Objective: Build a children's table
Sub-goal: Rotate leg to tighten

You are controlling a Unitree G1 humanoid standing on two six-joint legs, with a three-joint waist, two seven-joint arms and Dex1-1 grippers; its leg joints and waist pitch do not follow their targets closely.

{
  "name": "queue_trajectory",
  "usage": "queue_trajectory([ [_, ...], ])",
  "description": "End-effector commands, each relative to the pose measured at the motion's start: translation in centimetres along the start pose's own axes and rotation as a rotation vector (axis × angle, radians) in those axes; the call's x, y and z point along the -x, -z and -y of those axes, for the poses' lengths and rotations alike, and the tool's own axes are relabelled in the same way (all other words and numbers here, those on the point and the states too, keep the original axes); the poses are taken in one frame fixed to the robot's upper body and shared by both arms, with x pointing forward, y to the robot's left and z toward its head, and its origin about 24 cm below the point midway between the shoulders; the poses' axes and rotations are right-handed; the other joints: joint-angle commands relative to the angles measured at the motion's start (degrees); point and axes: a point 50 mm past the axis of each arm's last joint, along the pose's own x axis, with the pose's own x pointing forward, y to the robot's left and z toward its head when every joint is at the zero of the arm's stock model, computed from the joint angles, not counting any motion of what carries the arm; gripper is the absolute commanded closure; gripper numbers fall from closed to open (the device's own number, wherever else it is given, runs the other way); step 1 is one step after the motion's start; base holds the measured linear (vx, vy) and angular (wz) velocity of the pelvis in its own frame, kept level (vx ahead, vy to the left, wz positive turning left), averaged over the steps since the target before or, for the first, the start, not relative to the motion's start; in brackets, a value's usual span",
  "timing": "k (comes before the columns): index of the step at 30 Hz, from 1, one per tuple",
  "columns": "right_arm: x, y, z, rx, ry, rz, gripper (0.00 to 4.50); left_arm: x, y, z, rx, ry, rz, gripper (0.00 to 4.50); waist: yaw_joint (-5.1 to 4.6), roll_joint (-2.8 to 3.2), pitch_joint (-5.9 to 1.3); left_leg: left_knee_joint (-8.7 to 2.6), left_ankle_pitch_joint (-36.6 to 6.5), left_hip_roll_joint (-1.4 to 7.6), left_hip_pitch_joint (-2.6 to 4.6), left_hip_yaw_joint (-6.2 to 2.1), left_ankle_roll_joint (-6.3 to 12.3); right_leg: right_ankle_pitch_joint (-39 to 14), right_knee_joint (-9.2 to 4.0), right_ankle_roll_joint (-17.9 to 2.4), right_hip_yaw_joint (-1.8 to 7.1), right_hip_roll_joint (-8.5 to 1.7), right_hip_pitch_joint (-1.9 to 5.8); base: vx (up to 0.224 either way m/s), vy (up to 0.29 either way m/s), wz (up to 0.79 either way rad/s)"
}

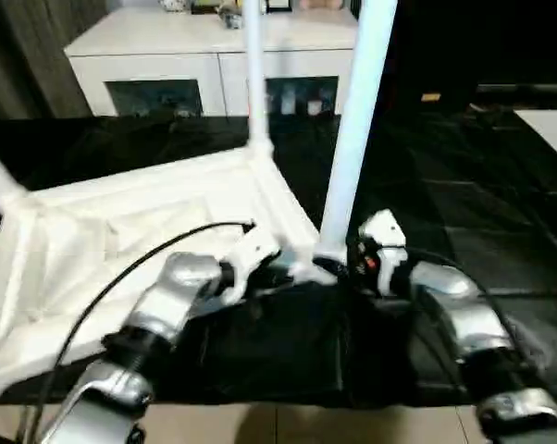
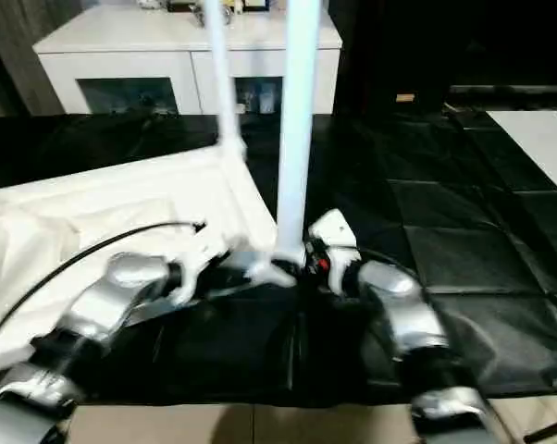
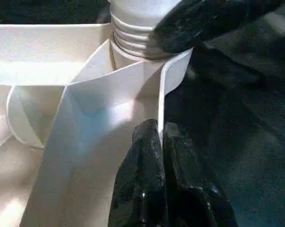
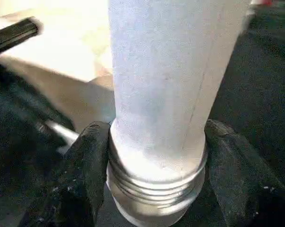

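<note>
Leg [image 1: 352, 129] upright in corner socket, right gripper [image 4: 156, 175] jaws clamped around its threaded base; left gripper [image 3: 160, 156] jaws pinching tabletop rim [image 3: 168, 90]

Both silver forearms reach in from the bottom edge, converging at frame center. Left gripper [image 3: 160, 142] pinched shut on a thin upright rib of the tabletop [image 1: 121, 231]. Right gripper [image 4: 156, 146] clamped on the threaded base of an upright leg [image 1: 352, 139], one finger [image 4: 88, 161] on each side.
</note>
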Motion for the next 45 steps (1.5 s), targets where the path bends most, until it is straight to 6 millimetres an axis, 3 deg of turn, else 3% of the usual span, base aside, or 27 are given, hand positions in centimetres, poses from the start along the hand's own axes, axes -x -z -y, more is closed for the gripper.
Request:
queue_trajectory([
  [1, -1.3, 0.2, -0.9, -0.031, 0.062, -0.008, 1.85, 0.5, 0.5, -1.9, 0.125, -0.228, 0.009, 4.50, 0.29, -1.51, -3.28, -4.59, -16.5, 1.78, 0.22, -1.21, 1.42, -20.9, -4.67, -11.3, 1.57, -2.46, 1.96, 0.000, 0.000, 0.00],
  [4, -2.3, 0.7, -0.8, -0.047, 0.228, -0.048, 1.85, -0.3, -0.1, -1.9, 0.137, -0.299, -0.003, 4.50, 0.26, -1.47, -3.49, -4.43, -13.7, 1.70, -0.05, -1.16, 1.75, -17.6, -4.28, -12.1, 1.51, -2.51, 2.32, 0.000, 0.000, 0.00],
  [6, -2.9, 0.9, -0.9, -0.057, 0.314, -0.065, 1.85, -1.0, -0.4, -1.7, 0.143, -0.329, -0.008, 4.50, 0.24, -1.39, -3.56, -4.24, -13.0, 1.67, 0.16, -1.04, 1.98, -16.4, -4.29, -12.4, 1.57, -2.44, 2.15, 0.000, 0.000, 0.00],
  [9, -3.7, 0.7, -1.6, -0.048, 0.325, -0.056, 1.86, -1.6, -0.5, -1.3, 0.127, -0.336, -0.026, 4.50, 0.58, -1.50, -3.76, -3.96, -10.7, 1.61, 0.10, -0.87, 3.40, -11.9, -3.92, -13.5, 1.52, -2.30, 2.33, 0.000, 0.000, 0.00],
  [10, -4.3, 0.1, -2.8, -0.053, 0.245, -0.008, 1.86, -1.8, -0.3, -0.9, 0.115, -0.318, -0.028, 4.50, 0.69, -1.70, -3.72, -3.99, -10.6, 1.55, 0.01, -0.84, 3.89, -12.0, -3.95, -13.4, 1.46, -2.36, 2.48, 0.000, 0.000, 0.00],
  [12, -4.4, -0.1, -3.1, -0.058, 0.221, 0.014, 1.86, -1.8, -0.3, -0.8, 0.116, -0.312, -0.028, 4.50, 0.75, -1.67, -3.61, -4.04, -11.2, 1.58, -0.01, -0.84, 4.09, -13.0, -4.07, -13.1, 1.49, -2.42, 2.48, 0.000, 0.000, 0.00],
  [13, -4.2, -0.5, -3.1, -0.055, 0.213, 0.051, 1.30, -1.7, -0.3, -0.7, 0.100, -0.290, -0.016, 4.50, 0.80, -1.65, -3.54, -4.15, -12.2, 1.70, 0.09, -0.91, 3.87, -14.8, -4.23, -12.7, 1.46, -2.46, 2.40, 0.000, 0.000, 0.00],
  [16, -3.7, -1.2, -2.5, -0.046, 0.189, 0.090, 1.16, -1.2, -0.1, -0.5, 0.083, -0.234, -0.011, 4.50, 0.76, -1.81, -3.53, -4.21, -12.5, 1.68, -0.05, -0.95, 3.81, -15.3, -4.19, -12.1, 1.46, -2.41, 2.52, 0.000, 0.000, 0.00],
  [18, -3.1, -1.7, -1.9, -0.045, 0.138, 0.112, 0.95, -0.6, 0.2, 0.0, 0.007, -0.148, -0.022, 4.50, 0.50, -1.87, -3.62, -4.33, -12.1, 1.78, -0.64, -1.25, 4.21, -14.8, -3.88, -11.6, 1.39, -2.54, 3.03, 0.000, 0.000, 0.00],
  [19, -2.5, -2.0, -1.4, -0.036, 0.105, 0.117, 0.72, -0.2, 0.6, 0.2, 0.017, -0.107, -0.033, 4.50, 0.38, -1.64, -3.56, -4.34, -12.5, 1.85, -0.47, -1.20, 4.21, -15.5, -4.07, -11.7, 1.32, -2.48, 2.69, 0.000, 0.000, 0.00],
  [22, -1.1, -2.2, -0.7, 0.015, -0.014, 0.103, 0.70, 0.5, 1.3, 0.6, 0.024, 0.001, -0.041, 4.50, 0.73, -1.36, -3.54, -3.99, -11.4, 1.96, 0.09, -0.80, 4.51, -11.9, -3.76, -13.9, 1.52, -2.25, 2.31, 0.000, 0.000, 0.00],
  [30, 2.7, -2.0, 0.1, 0.120, -0.293, 0.045, 0.70, 2.8, 1.6, 1.6, -0.004, 0.273, -0.049, 4.50, 1.63, -1.29, -3.46, -4.18, -13.8, 2.27, 0.42, -0.83, 3.62, -12.2, -3.53, -14.9, 1.51, -2.27, 2.38, 0.000, 0.000, 0.00],
  [31, 3.1, -1.9, 0.1, 0.133, -0.334, 0.026, 0.70, 3.1, 1.4, 1.6, -0.002, 0.296, -0.046, 4.50, 1.84, -1.18, -3.42, -4.17, -14.4, 2.39, 0.74, -0.75, 3.52, -12.4, -3.60, -15.0, 1.56, -2.23, 2.12, 0.000, 0.000, 0.00],
  [45, 3.4, -0.8, -0.9, 0.162, -0.480, -0.055, 0.70, 3.4, 1.0, 1.3, -0.021, 0.325, -0.055, 4.50, 2.16, -1.26, -3.62, -3.92, -12.0, 2.21, 0.37, -0.81, 3.71, -10.1, -3.22, -15.7, 1.49, -2.25, 2.51, 0.000, 0.000, 0.00],
])
